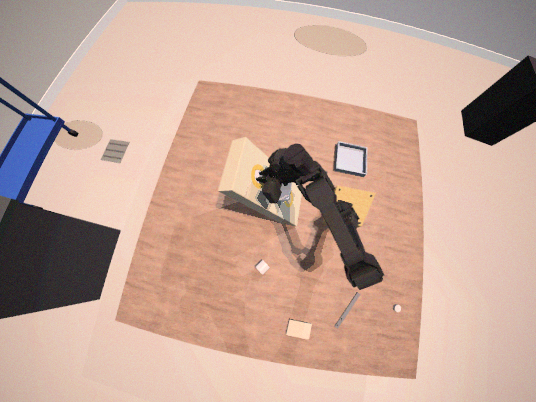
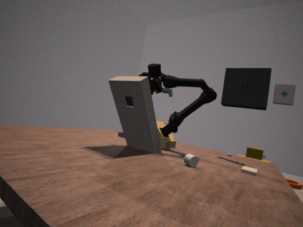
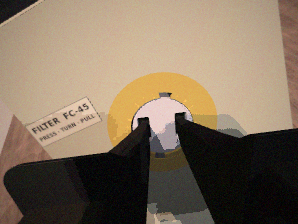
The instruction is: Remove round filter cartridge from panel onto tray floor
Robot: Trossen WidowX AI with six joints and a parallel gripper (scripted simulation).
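Observation:
The round white filter cartridge (image 3: 162, 106) (image 1: 258, 174) sits in the sloping cream service panel (image 3: 75, 60) (image 1: 239, 167) (image 2: 135, 124), inside a yellow ring (image 3: 139, 87). Dark notches show at the ring's inner edge, above and below the cartridge. My gripper (image 3: 161, 126) is partly open, its two narrow fingertips apart over the cartridge face. The tips hide the slots, and I cannot tell if they are in them or touching. In the top and exterior views the hand is at the panel's front, its tips hard to see. The shallow tray (image 1: 351, 159) is empty, right of the panel in the top view.
A white cylinder (image 1: 262, 267) (image 2: 191, 160), a cream block (image 1: 299, 329) (image 2: 249, 170), a thin grey rod (image 1: 347, 310) and a small white disc (image 1: 397, 308) lie on the table. A yellow plate (image 1: 361, 200) is by the arm. A grey bent piece (image 2: 168, 91) sticks out beyond the panel.

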